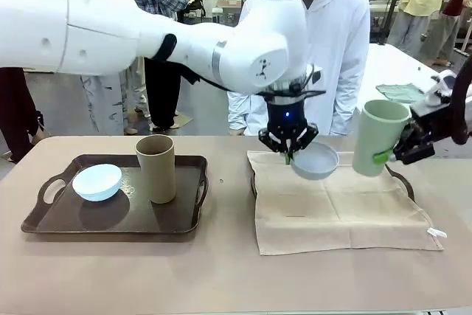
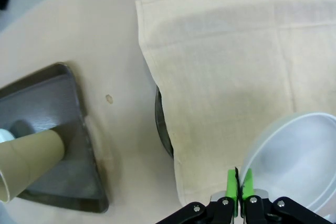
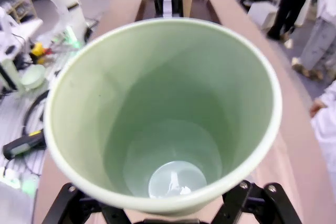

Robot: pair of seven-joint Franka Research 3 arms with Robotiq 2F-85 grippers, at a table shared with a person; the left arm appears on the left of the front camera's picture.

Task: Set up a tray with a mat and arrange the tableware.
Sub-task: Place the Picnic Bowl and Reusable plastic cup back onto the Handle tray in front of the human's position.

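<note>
Pointing down, left claw pinches the greyish bowl; right claw clasps the green tumbler aloft.

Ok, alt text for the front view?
The left tool grips a greyish white bowl by its rim over a beige mat, while the right tool holds a light green tumbler beside it. A dark tray at left carries a pale blue bowl and tan tumbler; a person stands behind.

No lettering, number or brand name is reading legibly in any view. A small dark emblem is showing on the left arm near its wrist, a symbol without letters. A white tag is lying at the corner of the mat; any print on it is too small to make out.
</note>
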